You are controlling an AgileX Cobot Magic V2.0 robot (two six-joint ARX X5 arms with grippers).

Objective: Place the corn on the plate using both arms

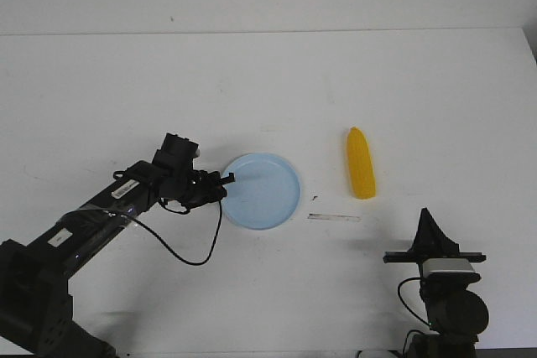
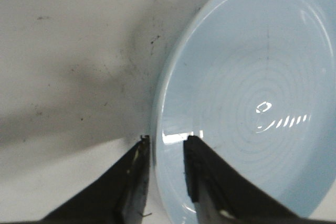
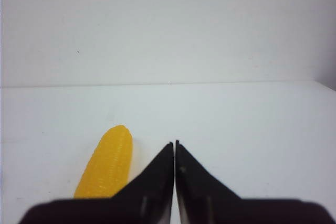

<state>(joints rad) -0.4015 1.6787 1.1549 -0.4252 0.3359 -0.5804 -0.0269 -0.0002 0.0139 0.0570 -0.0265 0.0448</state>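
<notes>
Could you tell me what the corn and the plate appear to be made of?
The corn looks like moulded plastic: uniform bright yellow with a fine, regular kernel texture. The plate seems to be glossy pale blue plastic, showing sharp light reflections and faint concentric rings in the left wrist view.

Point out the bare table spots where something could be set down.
Bare: the far table beyond the plate and corn, and the strip between them. Crowded: the plate's left rim, straddled by the left gripper; near right, by the right gripper.

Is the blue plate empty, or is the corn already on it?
Empty. The plate holds nothing; the corn lies apart on the table.
</notes>
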